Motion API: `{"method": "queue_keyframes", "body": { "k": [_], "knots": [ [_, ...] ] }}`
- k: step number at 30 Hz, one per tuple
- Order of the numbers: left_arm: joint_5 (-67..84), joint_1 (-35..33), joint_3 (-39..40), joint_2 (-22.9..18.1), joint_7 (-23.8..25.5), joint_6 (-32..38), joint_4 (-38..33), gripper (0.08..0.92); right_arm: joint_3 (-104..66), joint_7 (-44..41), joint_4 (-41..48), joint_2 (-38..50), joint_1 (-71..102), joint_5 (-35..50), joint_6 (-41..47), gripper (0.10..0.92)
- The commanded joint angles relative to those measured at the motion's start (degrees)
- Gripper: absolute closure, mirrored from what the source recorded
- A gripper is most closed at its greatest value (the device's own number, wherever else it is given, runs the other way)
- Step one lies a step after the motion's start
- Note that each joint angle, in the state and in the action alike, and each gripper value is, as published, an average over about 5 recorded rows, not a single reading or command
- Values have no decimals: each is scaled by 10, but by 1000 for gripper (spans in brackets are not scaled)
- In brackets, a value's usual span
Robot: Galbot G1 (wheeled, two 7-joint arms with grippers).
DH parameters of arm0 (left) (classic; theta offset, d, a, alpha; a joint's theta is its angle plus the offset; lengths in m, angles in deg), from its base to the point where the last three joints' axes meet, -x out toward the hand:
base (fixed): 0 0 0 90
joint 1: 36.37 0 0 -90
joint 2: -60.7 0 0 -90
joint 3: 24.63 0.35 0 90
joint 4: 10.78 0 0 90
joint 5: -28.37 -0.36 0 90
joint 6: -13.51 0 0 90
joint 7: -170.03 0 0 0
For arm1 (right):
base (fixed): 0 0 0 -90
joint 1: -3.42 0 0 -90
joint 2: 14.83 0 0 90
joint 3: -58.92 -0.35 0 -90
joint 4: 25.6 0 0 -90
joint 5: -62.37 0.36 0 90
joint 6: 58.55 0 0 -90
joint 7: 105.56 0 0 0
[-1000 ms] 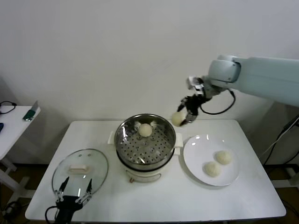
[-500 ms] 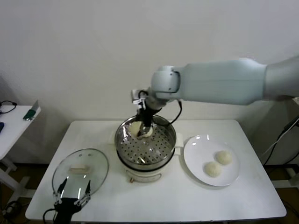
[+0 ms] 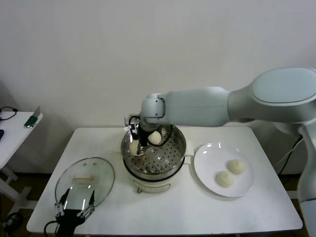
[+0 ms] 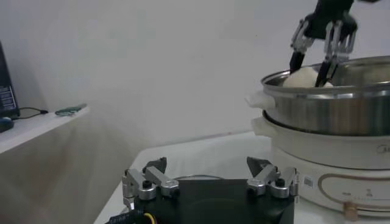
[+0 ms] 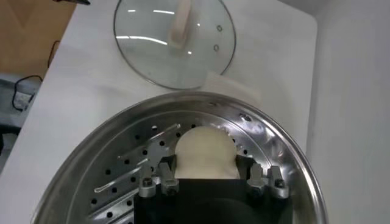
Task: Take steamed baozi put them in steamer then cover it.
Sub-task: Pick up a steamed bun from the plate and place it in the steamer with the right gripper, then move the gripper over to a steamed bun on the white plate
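Note:
The steamer (image 3: 168, 157) stands mid-table on its white pot base. One baozi (image 3: 155, 138) lies at the back of its perforated floor. My right gripper (image 3: 135, 146) reaches into the basket's left side, shut on a second baozi (image 3: 133, 148). In the right wrist view that baozi (image 5: 204, 149) sits between the fingers just above the steel floor (image 5: 131, 167). Two more baozi (image 3: 236, 166) (image 3: 224, 178) lie on the white plate (image 3: 207, 160). The cover (image 3: 85, 178) lies flat on the table at the left. My left gripper (image 3: 75, 201) is open and idle at the cover's near edge.
A side table with a phone-like object (image 3: 32, 119) stands to the far left. In the left wrist view the steamer (image 4: 332, 109) rises at the right, with the right gripper (image 4: 318, 58) above it. The wall stands close behind the table.
My right arm swung left from above the plate's side with the baozi, crossed the steamer and lowered into the basket's left part. The left arm has stayed still.

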Motion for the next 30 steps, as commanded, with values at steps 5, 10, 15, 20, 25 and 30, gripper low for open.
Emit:
{"method": "queue_keyframes", "body": {
  "k": [5,10,15,20,25,30],
  "knots": [
    [0,3,0,1,0,-2,1,177,-2,13,57,-30,45,-37,0,371],
    [0,2,-1,2,0,-2,0,177,2,-8,40,-16,22,-50,-17,314],
    [1,1,-3,3,1,-3,-4,177,12,-69,3,36,-47,-84,-70,221],
    [1,3,-1,3,3,-5,-5,177,46,-147,-63,163,-138,-97,-114,203],
    [2,13,1,4,4,-9,0,177,123,-198,-140,311,-228,-121,-133,202],
    [4,26,2,2,7,-15,1,177,192,-197,-199,430,-241,-188,-137,203]
  ]
}}
